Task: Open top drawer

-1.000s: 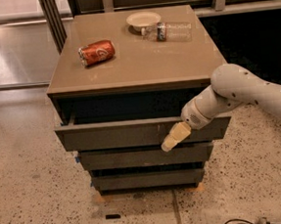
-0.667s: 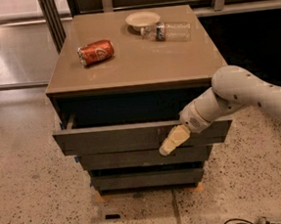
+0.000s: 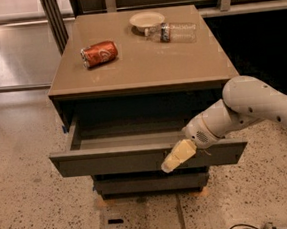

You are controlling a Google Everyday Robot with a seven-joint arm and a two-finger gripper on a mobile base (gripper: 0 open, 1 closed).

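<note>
Gripper (image 3: 177, 156) sitting at front lip of top drawer (image 3: 117, 161), right of ctr; open/shut can't tell | drawer standing partly out of cabinet (image 3: 144, 66); front running L-R; pull likely going twd camera

I see the top drawer (image 3: 112, 162) standing well out of the cabinet, its shallow grey tray open to view. My end effector (image 3: 177, 156) sits against the drawer's front, right of centre, with the white arm (image 3: 248, 107) reaching in from the right. On the tabletop (image 3: 149, 66) a red can (image 3: 99, 53) lies on its side at the left. A clear bottle (image 3: 174, 32) lies at the back, just beside a small pale dish (image 3: 146, 20). A narrower drawer front (image 3: 149, 182) shows below.
</note>
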